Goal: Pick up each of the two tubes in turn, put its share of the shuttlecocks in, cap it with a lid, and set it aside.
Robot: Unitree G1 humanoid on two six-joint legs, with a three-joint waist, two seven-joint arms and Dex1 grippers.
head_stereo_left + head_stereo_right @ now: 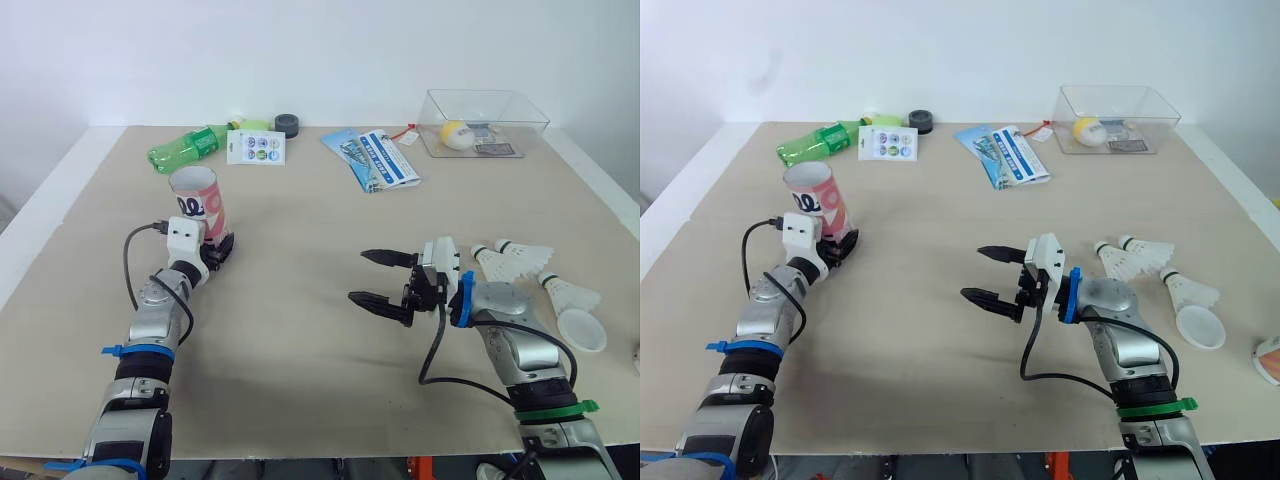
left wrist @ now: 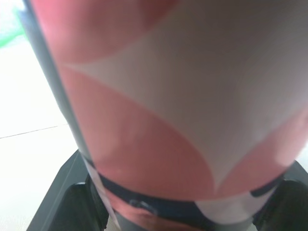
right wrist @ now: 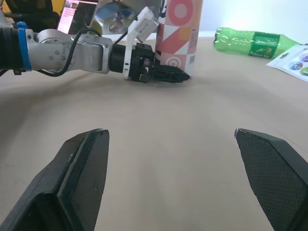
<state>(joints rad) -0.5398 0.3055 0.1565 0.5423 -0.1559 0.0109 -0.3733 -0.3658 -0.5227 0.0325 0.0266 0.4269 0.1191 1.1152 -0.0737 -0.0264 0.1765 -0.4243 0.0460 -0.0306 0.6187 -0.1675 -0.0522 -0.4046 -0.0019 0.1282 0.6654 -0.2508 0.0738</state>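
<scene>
Holds the pink-and-white tube point(image 1: 197, 200) by its foot with the left gripper point(image 1: 218, 247), jaws closed on it from either side. Stands upright on the table point(image 1: 300, 350), open mouth upward (its inside cannot be made out).

Hovers the right gripper point(image 1: 360, 277) well to the right of the tube, low over the tabletop, jaws spread wide with nothing between them, fingertips aimed back toward the tube.

Farther right of the tube, beyond that gripper: three shuttlecocks point(image 1: 520, 255) lying on their sides, two close together, the third a little apart and nearer the robot. Just beside that third one, a white lid point(image 1: 582, 330) lying flat.

Behind the tube, toward the far edge: a green bottle point(image 1: 185, 148) on its side, with a sticker sheet point(image 1: 256, 147) and a black roll point(image 1: 288, 124) next along. Farther to the tube's right along that edge: leaflets point(image 1: 372, 158), then a clear box point(image 1: 530, 130) with a yellow ball point(image 1: 455, 133) inside.
</scene>
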